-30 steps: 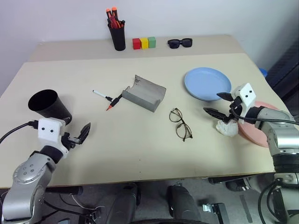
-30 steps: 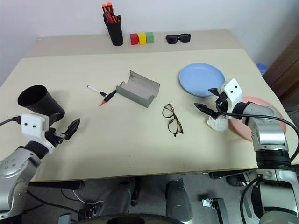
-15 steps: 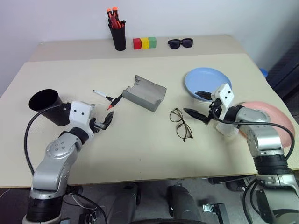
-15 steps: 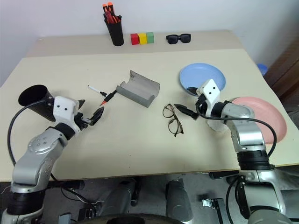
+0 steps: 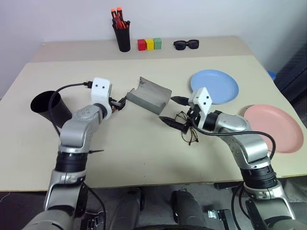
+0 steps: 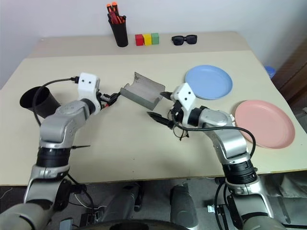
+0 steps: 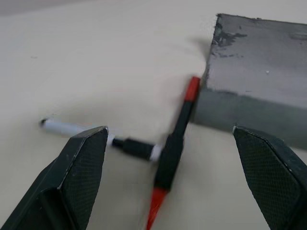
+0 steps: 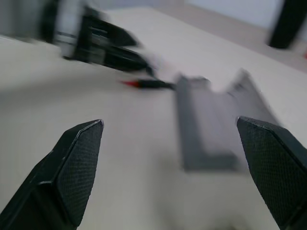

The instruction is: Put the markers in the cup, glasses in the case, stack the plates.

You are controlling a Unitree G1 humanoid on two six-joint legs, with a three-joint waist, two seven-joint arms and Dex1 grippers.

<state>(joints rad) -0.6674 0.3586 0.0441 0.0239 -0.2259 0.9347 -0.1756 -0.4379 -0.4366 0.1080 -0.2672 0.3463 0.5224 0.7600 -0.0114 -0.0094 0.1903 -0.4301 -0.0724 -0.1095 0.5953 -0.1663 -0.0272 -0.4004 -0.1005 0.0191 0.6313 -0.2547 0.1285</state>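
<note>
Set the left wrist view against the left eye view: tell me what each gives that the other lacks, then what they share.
Left wrist view: the white marker and the black marker lying crossed, one red end close to the case.
Left eye view: the cup, the glasses, the blue plate, the pink plate, and the right gripper over the glasses, jaws open.
Both: the grey case, the table, and the left gripper, jaws open.

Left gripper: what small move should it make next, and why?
Probably ease down and forward, then close on the black marker. The left gripper is open with that marker between its fingers, crossing the white marker beside the case, neither yet held; the cup waits nearby.
</note>
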